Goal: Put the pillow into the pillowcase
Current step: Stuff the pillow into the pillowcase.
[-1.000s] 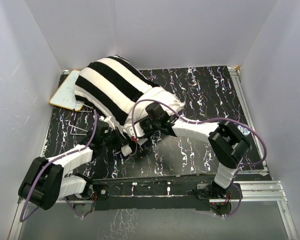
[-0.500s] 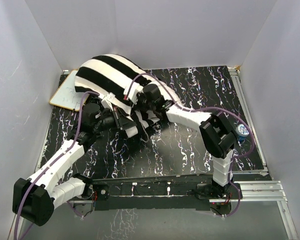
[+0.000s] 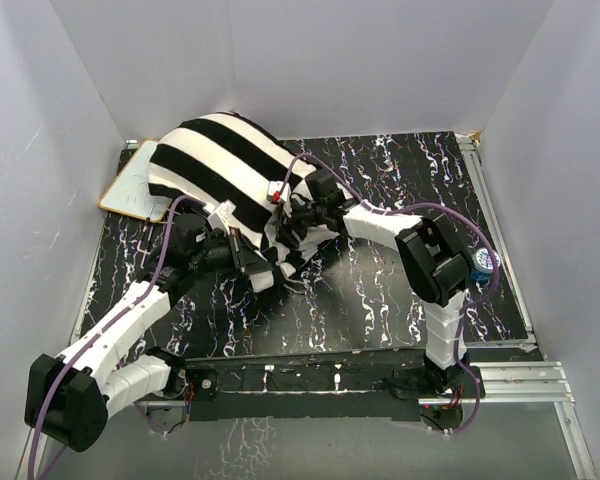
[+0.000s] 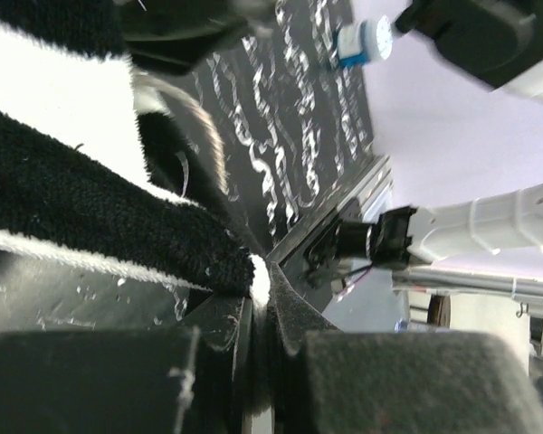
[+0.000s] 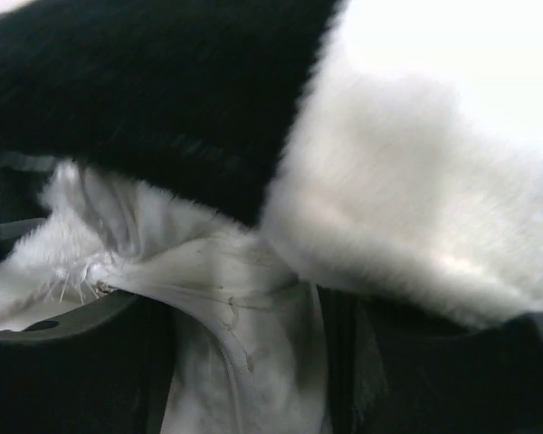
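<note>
Risk first, from the overhead view: the pillowcase (image 3: pixel 218 165), plump and striped black and white, lies at the far left of the dark marbled worktop (image 3: pixel 400 180) with one corner over a whiteboard (image 3: pixel 130 192). Both arms meet at its near open end, the left fingers (image 3: pixel 248 262) low on the edge and the right fingers (image 3: pixel 288 222) just above. If the two pull unevenly, the opening could narrow or slip free, and a hard tug may drag the whiteboard along. The pillow is not seen directly here. The case's fullness suggests it is inside, but how far in is hidden by the arms. In the left wrist view, the left fingers (image 4: pixel 258 307) are pressed together on a thin corner of the pillowcase (image 4: pixel 63 190). So little cloth is caught that it could pull out. A small blue and white object (image 4: pixel 362 41) sits far off, too blurred to name. In the right wrist view, the right fingers (image 5: pixel 244 362) are open around a fold of smooth white cloth with a seam, under the furry pillowcase (image 5: pixel 163 99). Whether that fold is lining or pillow cannot be told; catching both would stop the pillow going further in.
</note>
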Robot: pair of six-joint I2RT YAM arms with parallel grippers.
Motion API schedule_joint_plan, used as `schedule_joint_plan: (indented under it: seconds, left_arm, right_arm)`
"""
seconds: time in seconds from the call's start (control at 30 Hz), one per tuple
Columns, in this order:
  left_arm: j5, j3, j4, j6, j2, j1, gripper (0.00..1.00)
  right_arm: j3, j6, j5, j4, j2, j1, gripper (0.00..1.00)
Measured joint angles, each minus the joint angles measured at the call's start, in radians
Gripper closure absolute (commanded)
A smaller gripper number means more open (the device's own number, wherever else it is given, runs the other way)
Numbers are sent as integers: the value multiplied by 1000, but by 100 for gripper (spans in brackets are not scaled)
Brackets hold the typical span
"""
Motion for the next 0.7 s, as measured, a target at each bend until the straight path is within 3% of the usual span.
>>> schedule_joint_plan:
  seconds: [0.1,0.27,0.5,0.7]
  left_arm:
    - [33,-33,-39,52,27,-8,100]
    - [77,-71,-113,121,31,-25,100]
    - [85,-59,-265,218,51,-33,100]
    - [87,-30,-314,244,63,-34,100]
  right_arm:
    - [-39,-81,-95,-72,-42,-11,23]
    - [-85,-249,-151,-285,-218,-41,12]
    - [-53,-540,-116,-472,-488,-61,9]
    - [-69,-768,-58,-521,-433,-44,8]
